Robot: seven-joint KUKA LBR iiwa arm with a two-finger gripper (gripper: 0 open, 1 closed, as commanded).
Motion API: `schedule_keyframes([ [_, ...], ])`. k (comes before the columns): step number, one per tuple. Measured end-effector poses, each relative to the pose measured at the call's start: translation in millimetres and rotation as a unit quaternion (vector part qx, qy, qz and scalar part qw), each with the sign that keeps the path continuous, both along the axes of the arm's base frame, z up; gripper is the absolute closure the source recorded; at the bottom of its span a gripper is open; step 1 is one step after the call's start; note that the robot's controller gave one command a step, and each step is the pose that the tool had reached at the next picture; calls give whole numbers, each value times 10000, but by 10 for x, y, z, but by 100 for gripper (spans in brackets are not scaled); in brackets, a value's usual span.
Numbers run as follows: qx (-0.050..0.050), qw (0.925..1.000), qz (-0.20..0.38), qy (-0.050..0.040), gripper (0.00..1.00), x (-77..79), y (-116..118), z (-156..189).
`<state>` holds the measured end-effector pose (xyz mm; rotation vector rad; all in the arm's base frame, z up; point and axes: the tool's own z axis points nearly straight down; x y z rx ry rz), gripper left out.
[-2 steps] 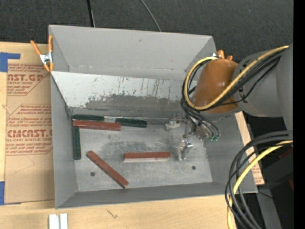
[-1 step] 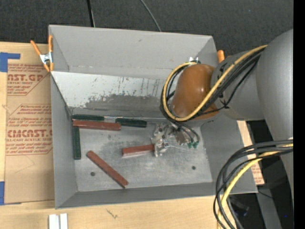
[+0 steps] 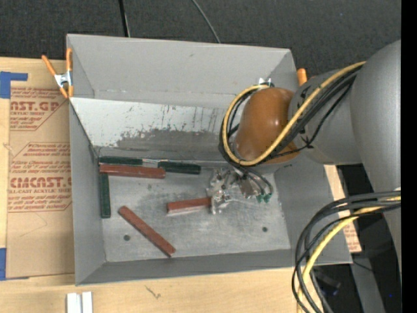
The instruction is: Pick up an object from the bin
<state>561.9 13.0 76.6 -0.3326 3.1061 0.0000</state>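
Hand (image 3: 220,197) is low in the bin (image 3: 176,64), mid-right, at the right end of a short red-brown bar (image 3: 187,206); can't tell whether it's clenched or released. Bar's long axis runs left-right, away from the hand to the left, w/ bare floor round it. Diagonal red-brown bar (image 3: 146,230) is front-left and dark green bar (image 3: 181,168) toward the back wall, both apart, so prob. room to lift.

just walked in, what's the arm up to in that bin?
The arm reaches into the grey bin from the right. Its gripper is low at the right end of a short red-brown stick lying mid-bin. A longer red-brown stick lies diagonally front-left; dark green sticks sit along the back and left. Nothing looks lifted.
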Motion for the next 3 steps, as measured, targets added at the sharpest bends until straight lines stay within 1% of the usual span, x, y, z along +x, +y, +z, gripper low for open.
schedule_keyframes([
  [1, 0, 10000, 3, 3, 100, -7, 0, 16],
  [2, -7, 10000, -33, 22, 100, -29, -325, 289],
  [3, -8, 9998, -177, 40, 100, 125, -11, 1966],
])
